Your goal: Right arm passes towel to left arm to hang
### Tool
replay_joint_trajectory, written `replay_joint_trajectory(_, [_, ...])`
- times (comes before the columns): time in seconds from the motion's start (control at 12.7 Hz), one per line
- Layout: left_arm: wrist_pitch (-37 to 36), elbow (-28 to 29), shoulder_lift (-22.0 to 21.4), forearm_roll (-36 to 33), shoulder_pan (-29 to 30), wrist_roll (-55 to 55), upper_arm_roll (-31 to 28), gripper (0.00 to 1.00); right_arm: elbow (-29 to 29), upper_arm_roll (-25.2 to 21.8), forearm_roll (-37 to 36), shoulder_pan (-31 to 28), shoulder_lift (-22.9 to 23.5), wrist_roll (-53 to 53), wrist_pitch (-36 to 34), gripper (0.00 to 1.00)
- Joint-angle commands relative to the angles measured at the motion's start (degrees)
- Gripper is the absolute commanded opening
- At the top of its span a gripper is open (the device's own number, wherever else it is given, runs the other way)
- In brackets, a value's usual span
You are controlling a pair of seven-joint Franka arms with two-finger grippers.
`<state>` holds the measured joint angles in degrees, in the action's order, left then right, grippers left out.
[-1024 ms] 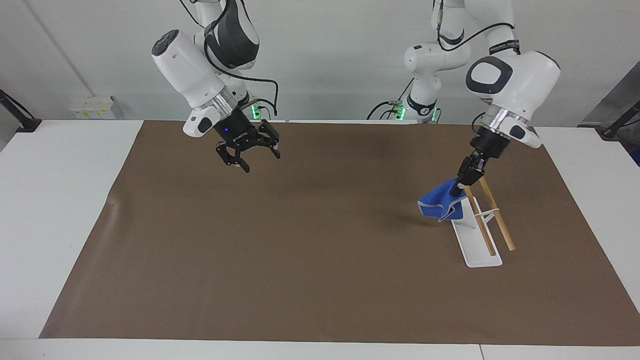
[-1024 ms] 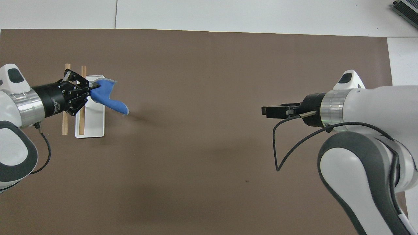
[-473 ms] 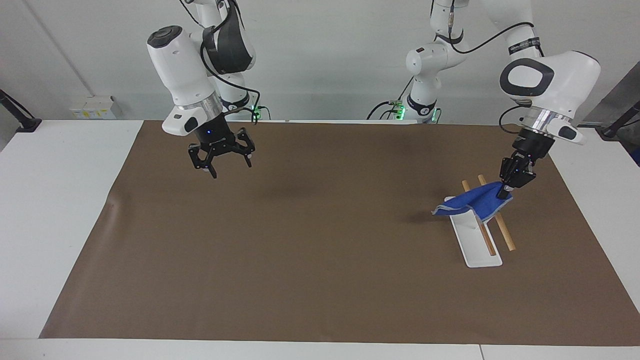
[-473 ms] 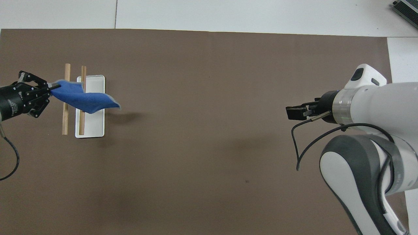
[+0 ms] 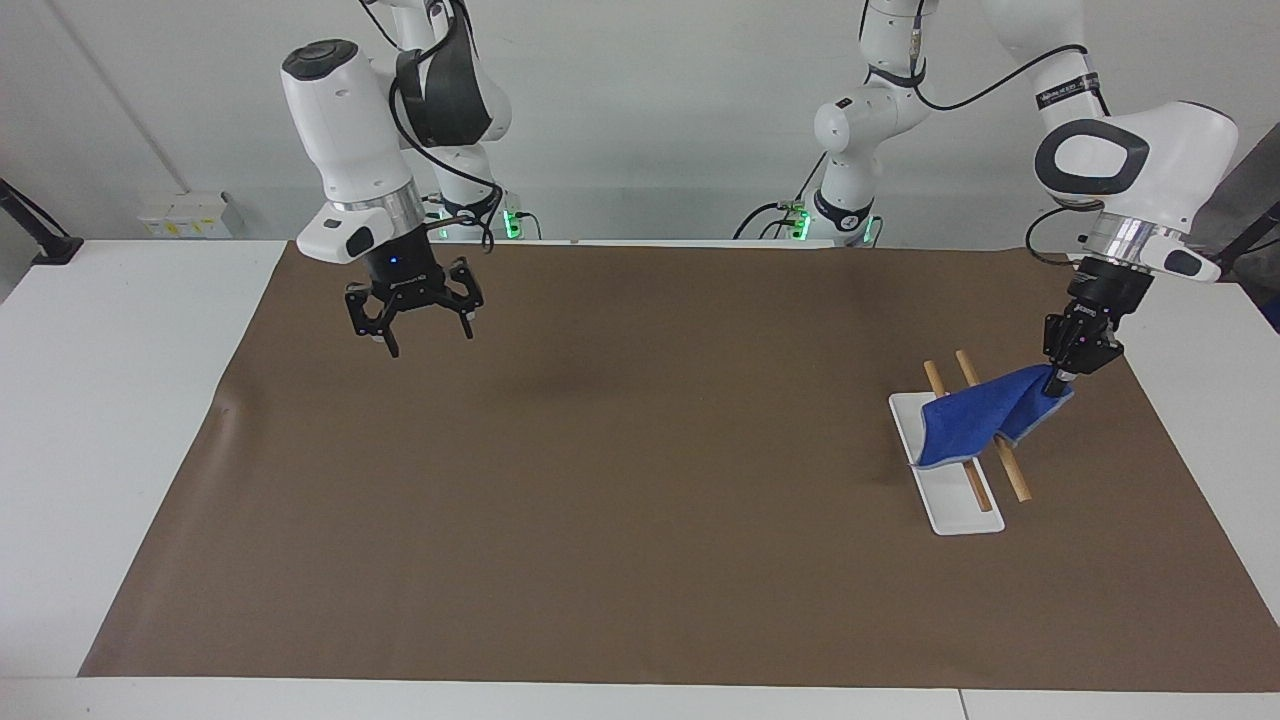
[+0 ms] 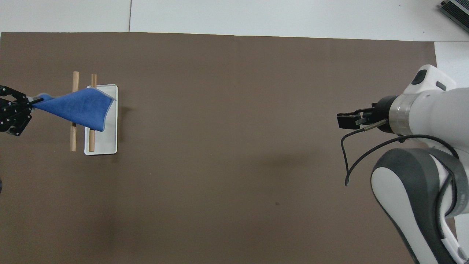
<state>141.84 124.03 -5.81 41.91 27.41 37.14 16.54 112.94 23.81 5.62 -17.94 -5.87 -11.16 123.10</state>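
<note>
On the brown-matted bench (image 5: 600,520), the left hand (image 5: 1062,379) pinches the towel (image 5: 975,420) corner at the rack's (image 5: 950,490) nine o'clock edge, draping it across both bars, while the right hand (image 5: 415,320) waits, fingers apart.

Mid-left of frame: soft royal-blue rectangular towel (image 6: 75,107) draped across two wooden bars of a white-based rack (image 6: 108,143), one corner pinched by the black clawed left gripper (image 6: 32,103) at the left edge (fingertips closed on cloth). Mid-right: black clawed right gripper (image 6: 345,120), spread wide, empty, over brown mat (image 6: 234,146).
</note>
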Motion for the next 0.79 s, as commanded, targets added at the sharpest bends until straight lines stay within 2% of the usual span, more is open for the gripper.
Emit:
replay_joint_trajectory(0.0, [-0.16, -1.42, 0.53, 0.8, 0.98, -0.49, 0.69, 0.0, -2.19, 0.45, -3.85, -0.52, -0.11, 6.65, -3.12, 1.0])
replay_joint_trajectory(0.32, [-0.33, -2.56, 1.15, 1.07, 2.12, -0.49, 0.69, 0.0, -5.27, 0.54, -6.41, -0.52, 0.16, 12.99, -7.87, 1.0])
replay_joint_trajectory(0.71, [-0.25, -3.88, 1.94, 1.16, 2.04, -0.84, 0.69, 0.0, -7.65, 0.36, -6.32, -0.78, 0.24, 13.09, -10.69, 1.0])
